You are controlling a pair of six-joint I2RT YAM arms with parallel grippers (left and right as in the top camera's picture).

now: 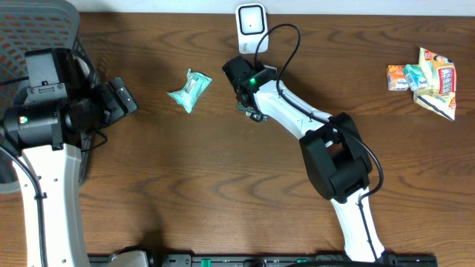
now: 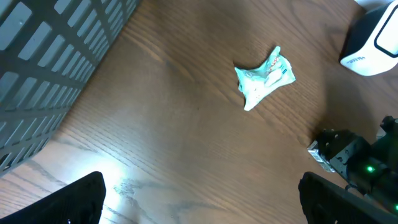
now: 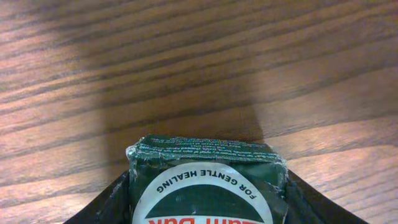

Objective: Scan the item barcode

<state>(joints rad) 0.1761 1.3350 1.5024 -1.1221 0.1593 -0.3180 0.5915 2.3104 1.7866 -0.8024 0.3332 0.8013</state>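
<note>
Dark-green packet (image 3: 205, 180) sat clamped by its sides in the right claw (image 1: 247, 96), just on the near side of the white scanner (image 1: 251, 26) at far centre. Judged light, glossy-wrapped, crushable and slippery; the side hold suited it. Barcode not seen. By the left edge, the left claw (image 1: 122, 98) hung wide and empty. Wooden counter (image 1: 185, 185) was flat and smooth; a mint sachet (image 1: 190, 90) lay left of the scanner.

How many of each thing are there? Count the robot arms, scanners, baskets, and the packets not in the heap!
Robot arms: 2 (left arm, right arm)
Scanners: 1 (white scanner)
Baskets: 1 (grey basket)
Packets outside the heap: 2 (teal packet on the table, green packet in the right gripper)
Total: 6
The heap is too jumbled to count.
</note>
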